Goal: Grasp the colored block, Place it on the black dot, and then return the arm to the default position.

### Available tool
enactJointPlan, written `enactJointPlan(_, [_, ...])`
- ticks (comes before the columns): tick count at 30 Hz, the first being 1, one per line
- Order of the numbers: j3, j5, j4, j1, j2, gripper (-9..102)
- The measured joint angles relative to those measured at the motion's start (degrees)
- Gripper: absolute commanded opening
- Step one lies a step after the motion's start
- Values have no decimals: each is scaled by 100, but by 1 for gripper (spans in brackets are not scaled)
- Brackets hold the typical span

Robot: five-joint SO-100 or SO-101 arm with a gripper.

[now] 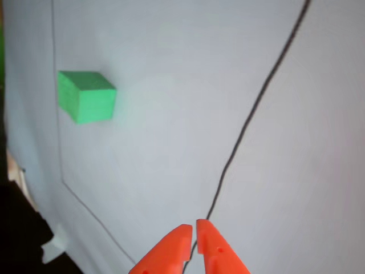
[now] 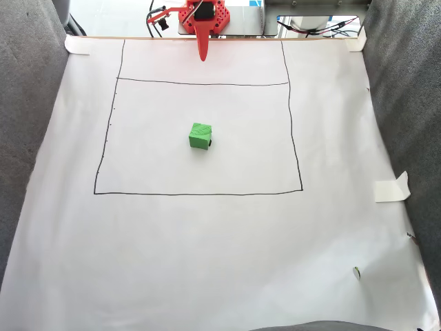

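- Looking through the other view: the fingers are pressed almost together at the bottom edge, pinching nothing. The colored block sits well apart at upper left, on white paper beside a thin drawn line.
- Checking the fixed view: the arm is folded at the far edge of the bench, its fingers tapering to one point. The colored block rests inside the drawn rectangle, a dark sliver at its right base, possibly the black dot.
- Status, as judged: placement appears done and the arm looks retracted; little remains.
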Motion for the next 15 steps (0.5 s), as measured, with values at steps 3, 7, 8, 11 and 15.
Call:
enactJointPlan(3, [70, -62, -105, 0, 0, 0])
enactJointPlan(7, [88, -62, -105, 0, 0, 0])
enactJointPlan(8, [123, -62, -105, 0, 9, 0])
enactJointPlan(11, [132, -62, -105, 0, 9, 0])
enactJointPlan(15, [132, -18, -105, 0, 9, 0])
